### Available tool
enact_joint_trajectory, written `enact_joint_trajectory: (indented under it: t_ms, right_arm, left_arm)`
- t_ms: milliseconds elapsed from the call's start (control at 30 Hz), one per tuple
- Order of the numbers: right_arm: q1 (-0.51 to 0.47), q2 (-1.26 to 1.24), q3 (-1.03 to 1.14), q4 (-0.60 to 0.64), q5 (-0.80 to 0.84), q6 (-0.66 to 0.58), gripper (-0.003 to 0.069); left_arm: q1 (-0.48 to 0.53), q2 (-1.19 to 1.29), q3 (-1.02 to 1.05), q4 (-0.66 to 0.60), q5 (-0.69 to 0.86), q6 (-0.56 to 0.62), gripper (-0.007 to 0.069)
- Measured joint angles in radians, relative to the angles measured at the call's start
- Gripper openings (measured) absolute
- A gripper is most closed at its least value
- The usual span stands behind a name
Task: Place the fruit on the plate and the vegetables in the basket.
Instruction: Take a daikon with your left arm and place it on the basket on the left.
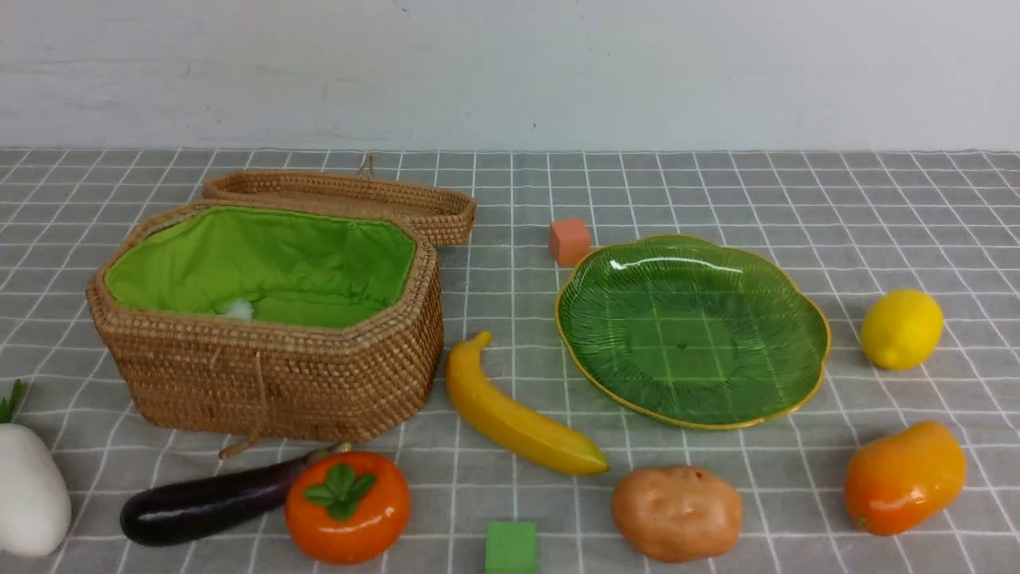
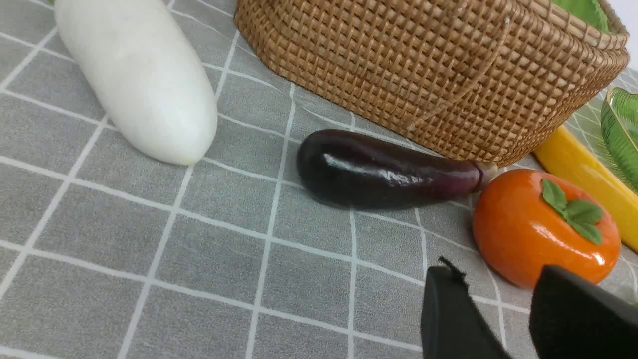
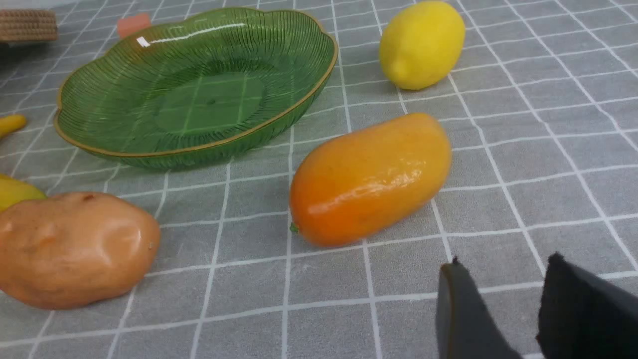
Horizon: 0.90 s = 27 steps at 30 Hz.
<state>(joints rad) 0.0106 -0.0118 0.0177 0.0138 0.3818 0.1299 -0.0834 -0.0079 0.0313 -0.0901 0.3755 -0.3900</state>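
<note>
Left end effector low near persimmon, jaws apart, empty; right end effector near mango, same.

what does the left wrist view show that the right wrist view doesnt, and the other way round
Only the left wrist view shows the white radish, the eggplant and the persimmon.

Only the right wrist view shows the lemon, the mango, the potato and the small orange cube.

Both show the green plate, part of the banana, the grey checked cloth and the basket, though the right wrist view catches only a sliver of wicker.
</note>
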Motion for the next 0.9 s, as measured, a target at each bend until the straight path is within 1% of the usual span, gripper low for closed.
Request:
enact_joint_trajectory:
  t_ms: [300, 467, 600, 667, 733, 767, 900]
  right_arm:
    - [0.0, 0.0, 0.0, 0.0, 0.0, 0.0, 0.024]
    - [0.0, 0.0, 0.0, 0.0, 0.0, 0.0, 0.024]
    - [0.0, 0.0, 0.0, 0.0, 0.0, 0.0, 0.024]
    - [0.0, 0.0, 0.0, 0.0, 0.0, 0.0, 0.024]
    - [0.0, 0.0, 0.0, 0.0, 0.0, 0.0, 0.024]
    - [0.0, 0.0, 0.0, 0.0, 0.0, 0.0, 0.024]
    - [0.0, 0.0, 0.0, 0.0, 0.0, 0.0, 0.024]
  left_arm:
    - [0.0, 0.0, 0.0, 0.005, 0.0, 0.0, 0.0239]
    - [0.0, 0.0, 0.0, 0.09, -0.002, 0.002, 0.0239]
    - [0.0, 0.0, 0.0, 0.131, -0.078, -0.009, 0.0239]
    - [0.0, 0.0, 0.0, 0.106, -0.155, -0.057, 0.0239]
    - [0.0, 0.0, 0.0, 0.09, -0.188, -0.087, 0.0239]
    - [0.0, 0.0, 0.0, 0.042, -0.237, -0.148, 0.0239]
    - [0.0, 0.0, 0.0, -0.038, -0.304, -0.282, 0.0239]
